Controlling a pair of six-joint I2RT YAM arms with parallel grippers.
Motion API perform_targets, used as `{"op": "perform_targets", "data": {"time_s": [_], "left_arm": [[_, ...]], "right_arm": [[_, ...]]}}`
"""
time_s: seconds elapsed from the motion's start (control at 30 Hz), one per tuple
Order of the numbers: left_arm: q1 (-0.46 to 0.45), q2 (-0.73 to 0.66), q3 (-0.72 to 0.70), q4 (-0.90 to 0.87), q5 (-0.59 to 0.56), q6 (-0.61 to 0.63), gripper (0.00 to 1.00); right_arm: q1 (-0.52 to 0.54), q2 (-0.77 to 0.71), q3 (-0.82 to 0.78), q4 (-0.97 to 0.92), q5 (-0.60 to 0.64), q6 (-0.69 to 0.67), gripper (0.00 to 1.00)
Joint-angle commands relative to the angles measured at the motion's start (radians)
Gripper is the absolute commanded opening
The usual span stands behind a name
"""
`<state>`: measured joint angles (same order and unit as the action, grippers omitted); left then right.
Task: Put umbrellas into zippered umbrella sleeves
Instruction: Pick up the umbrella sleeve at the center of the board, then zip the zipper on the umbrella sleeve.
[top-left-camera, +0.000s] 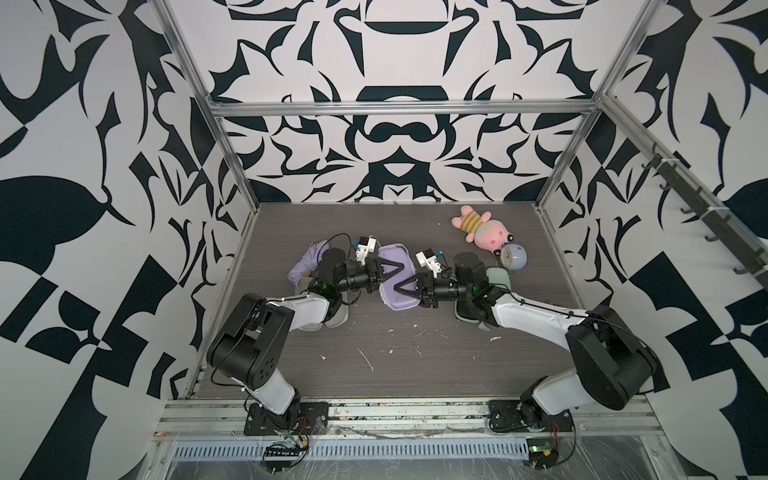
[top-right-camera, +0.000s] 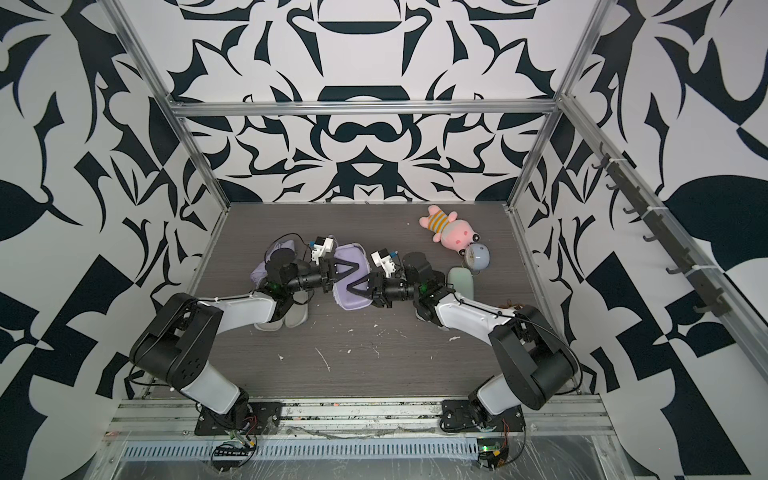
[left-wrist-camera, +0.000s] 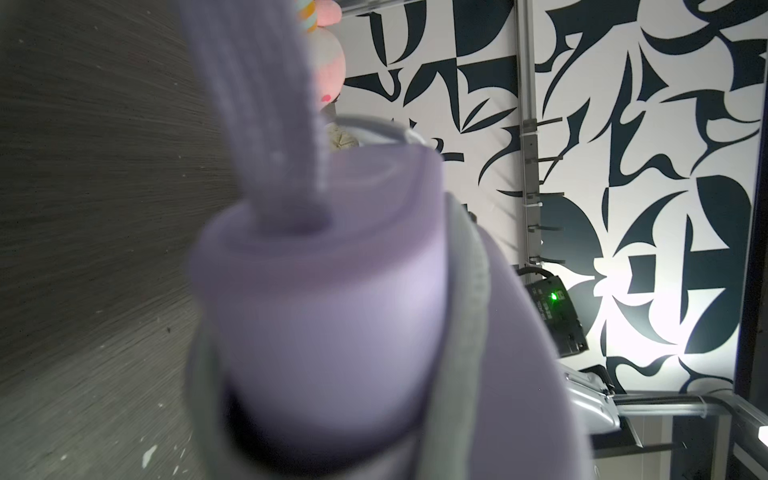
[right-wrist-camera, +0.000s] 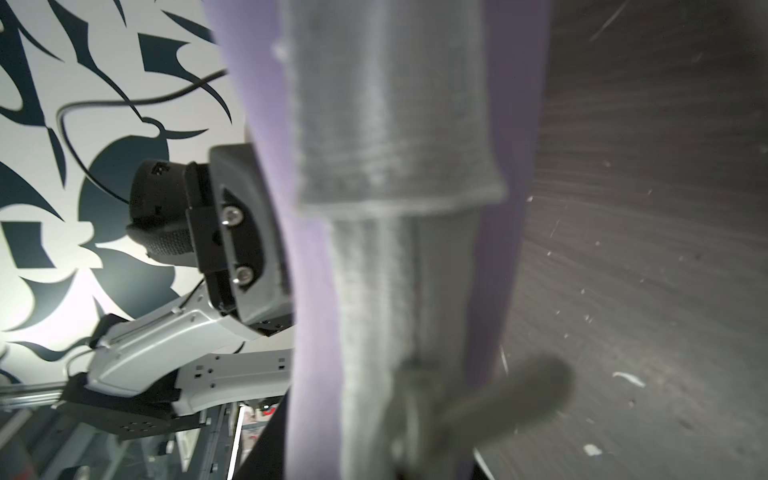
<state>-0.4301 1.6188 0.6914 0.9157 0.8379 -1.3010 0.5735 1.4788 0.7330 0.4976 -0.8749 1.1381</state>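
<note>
Table (top-left-camera: 415, 365): both arms reach in and meet over the lilac case (top-left-camera: 392, 254), which is held up above mid-table.

Handling, my judgement: the lilac case is a light, rounded shell, stiff enough to keep its shape but smooth, so it is likely to slide or spin if I push it from one side only. I would brace it at one end and work along the zip seam. The lilac umbrella (left-wrist-camera: 324, 291) appears in the left wrist view as a smooth, hard handle end with a strap, sitting inside the grey lining (left-wrist-camera: 473, 291). It will not squash, so I would press on its middle rather than on the loose strap. The zip pull (right-wrist-camera: 419, 399) is small and dangling, the hardest thing here to pinch.

Left pincer (top-left-camera: 392, 274) and right pincer (top-left-camera: 405, 289): both sit over the case. I cannot tell whether either is spread or pinching.

Hidden or unclear:
- Another open case (top-left-camera: 313, 324) is mostly under the left arm.
- A second lilac umbrella (top-left-camera: 302, 266) is half behind the left arm.
- The mint case (top-left-camera: 498, 277) is partly covered by the right arm.
- Both wrist views are blurred at close range, and no fingers show in them.
- I cannot find a black umbrella or a black case.
</note>
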Motion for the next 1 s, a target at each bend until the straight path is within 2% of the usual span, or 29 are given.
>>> {"op": "perform_targets", "data": {"time_s": [0.0, 0.07, 0.13, 0.2, 0.3, 0.4, 0.5, 0.67, 0.97], "left_arm": [[0.075, -0.037, 0.06, -0.105, 0.083, 0.102, 0.18], [0.085, -0.082, 0.116, -0.327, 0.136, 0.277, 0.18], [0.074, -0.122, 0.196, -0.61, 0.16, 0.513, 0.18], [0.056, -0.148, 0.281, -0.883, 0.164, 0.737, 0.2], [0.051, -0.163, 0.355, -1.048, 0.205, 0.898, 0.21], [0.045, -0.166, 0.407, -1.119, 0.236, 0.963, 0.22], [0.024, -0.163, 0.43, -1.148, 0.233, 0.977, 0.22], [-0.014, -0.152, 0.444, -1.158, 0.208, 0.977, 0.22], [-0.04, -0.142, 0.454, -1.158, 0.193, 0.958, 0.22]], "right_arm": [[-0.055, -0.108, 0.033, -0.144, -0.068, -0.233, 0.55], [-0.116, -0.173, 0.095, -0.482, 0.027, -0.488, 0.59], [-0.126, -0.224, 0.181, -0.743, 0.216, -0.712, 0.61], [-0.109, -0.264, 0.203, -0.803, 0.46, -0.85, 0.61], [-0.025, -0.356, 0.099, -0.632, 0.726, -1.053, 0.6], [0.087, -0.445, -0.03, -0.387, 0.863, -1.303, 0.57], [0.189, -0.469, -0.039, -0.305, 0.942, -1.46, 0.54], [0.253, -0.446, -0.03, -0.249, 0.962, -1.506, 0.49], [0.267, -0.382, -0.017, -0.191, 0.96, -1.514, 0.39]]}}
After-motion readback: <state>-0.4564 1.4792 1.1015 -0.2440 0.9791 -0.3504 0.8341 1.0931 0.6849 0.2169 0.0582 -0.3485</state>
